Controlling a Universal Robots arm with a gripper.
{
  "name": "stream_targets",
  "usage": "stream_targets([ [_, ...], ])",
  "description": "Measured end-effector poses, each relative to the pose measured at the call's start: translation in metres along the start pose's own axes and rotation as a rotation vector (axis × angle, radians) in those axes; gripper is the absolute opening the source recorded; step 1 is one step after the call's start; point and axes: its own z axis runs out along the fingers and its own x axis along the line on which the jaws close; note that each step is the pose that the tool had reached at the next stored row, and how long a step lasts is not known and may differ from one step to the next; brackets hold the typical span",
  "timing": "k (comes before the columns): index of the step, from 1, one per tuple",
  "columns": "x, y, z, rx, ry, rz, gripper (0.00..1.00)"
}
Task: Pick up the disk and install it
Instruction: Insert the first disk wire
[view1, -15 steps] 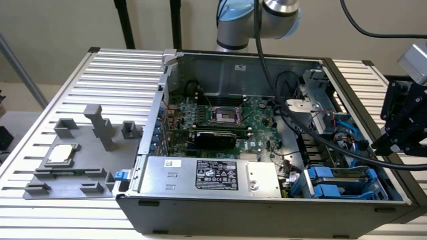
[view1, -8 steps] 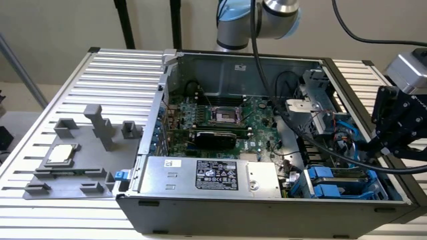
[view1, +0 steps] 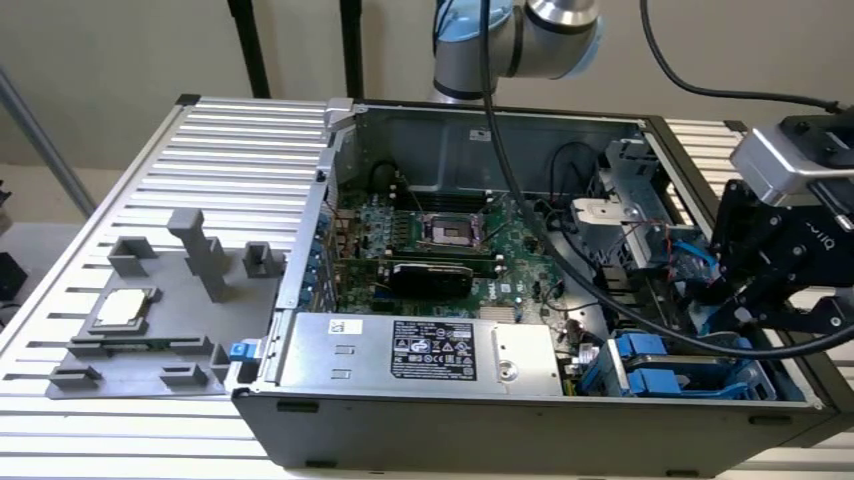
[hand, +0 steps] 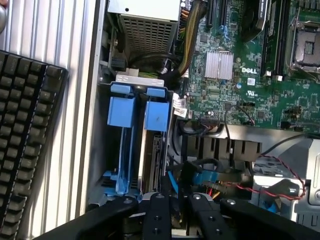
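The disk (hand: 156, 120), a flat silver-grey hard drive in a bright blue plastic carrier, is seen on edge in a corner bay of the dark grey metal computer case (view1: 534, 430), just beside the black gripper (hand: 176, 214) (grip state cannot be told); judged rigid, dense, shock-sensitive, best held across its carrier edges.

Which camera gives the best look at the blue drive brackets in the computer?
The wrist view: both blue drive brackets stand side by side, unobstructed. The exterior view shows them far off, partly behind a cable.

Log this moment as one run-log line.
step: install | gripper: inside case, at drive bay | disk: in bay, beside second blue carrier
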Motion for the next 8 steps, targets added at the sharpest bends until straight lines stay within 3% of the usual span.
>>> stream_targets([
  [3, -0.003, 0.0057, 0.0014, -0.0005, 0.0004, -0.007, 0.34],
  [8, -0.006, 0.0168, 0.0028, -0.0013, 0.0014, -0.018, 0.34],
])
